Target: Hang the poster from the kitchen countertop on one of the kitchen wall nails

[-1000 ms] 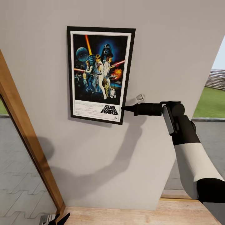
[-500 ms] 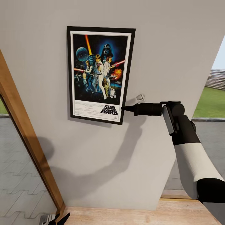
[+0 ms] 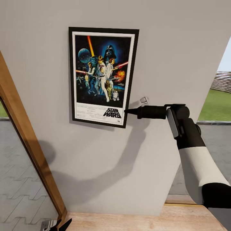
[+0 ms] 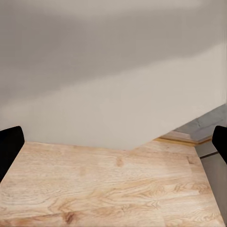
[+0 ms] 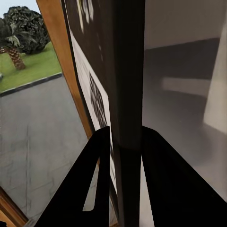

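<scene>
The Star Wars poster (image 3: pixel 101 73) stands upright and flat against the pale wall, black frame around it. My right gripper (image 3: pixel 126 111) reaches in from the right and is shut on the frame's lower right edge. In the right wrist view the two black fingers (image 5: pixel 94 179) clamp the poster's dark edge (image 5: pixel 127 71) from both sides. A small grey wall nail (image 3: pixel 144 100) sticks out just above that gripper. My left gripper (image 3: pixel 61 224) hangs low at the bottom left, open, with nothing between its fingertips (image 4: pixel 9 146). The kitchen countertop is in view.
A slanted wooden door frame (image 3: pixel 29 144) runs down the left with paving behind it. The light wood countertop (image 3: pixel 144 221) lies below the wall and shows in the left wrist view as a wood surface (image 4: pixel 109 189). An opening onto a lawn (image 3: pixel 218 102) is at the right.
</scene>
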